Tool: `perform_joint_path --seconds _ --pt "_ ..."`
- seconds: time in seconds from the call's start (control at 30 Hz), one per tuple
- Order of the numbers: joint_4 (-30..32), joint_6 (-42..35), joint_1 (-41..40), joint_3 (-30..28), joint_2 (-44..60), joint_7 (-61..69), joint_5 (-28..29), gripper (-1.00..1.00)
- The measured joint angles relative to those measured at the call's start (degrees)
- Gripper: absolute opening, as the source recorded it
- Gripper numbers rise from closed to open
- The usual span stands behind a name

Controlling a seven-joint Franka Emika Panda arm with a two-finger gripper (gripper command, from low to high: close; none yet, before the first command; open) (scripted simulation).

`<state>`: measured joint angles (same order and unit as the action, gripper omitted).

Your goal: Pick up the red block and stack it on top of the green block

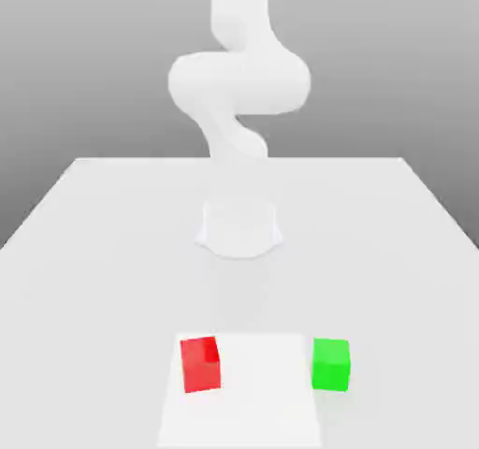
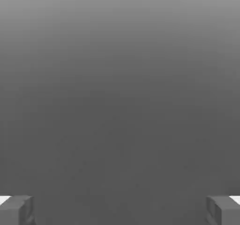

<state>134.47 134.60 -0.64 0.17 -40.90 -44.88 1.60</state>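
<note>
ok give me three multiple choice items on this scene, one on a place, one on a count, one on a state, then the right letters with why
1. In the exterior view, where does the red block sit relative to the green block?
A. on that view's left of it
B. on top of it
C. on that view's right of it

2. How many blocks are on the table?
A. one
B. two
C. four

3. How does the gripper stand?
A. shut on the red block
B. shut on the green block
C. open, holding nothing

Answers:
1 A, the red block lies toward the exterior view's left, apart from the green one.
2 B, one red and one green.
3 C, in the hand view the fingertips sit far apart with nothing between them.
</note>
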Motion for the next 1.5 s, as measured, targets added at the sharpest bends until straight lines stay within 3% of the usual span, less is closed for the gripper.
perform_joint_path --seconds 0.43,0.67,0.87,0.9,1.13,1.33,1.5 --pt "14.7 15.7 -2.4 -3.2 27.8 8.4 4.6 0.00" --pt "22.1 24.4 -3.4 -4.1 42.2 18.5 -1.2 0.00" --pt "21.1 34.6 -4.4 -2.4 54.5 21.4 -4.5 0.00" --pt "21.0 35.6 -4.6 -2.2 55.7 21.5 -4.7 -1.00" --pt "21.0 35.5 -4.8 -2.0 55.6 21.4 -4.5 -1.00" --pt "22.6 26.1 -4.4 -2.9 44.5 19.7 -2.2 -1.00" --pt "22.7 22.7 0.2 0.1 40.9 8.1 -2.5 -1.00"
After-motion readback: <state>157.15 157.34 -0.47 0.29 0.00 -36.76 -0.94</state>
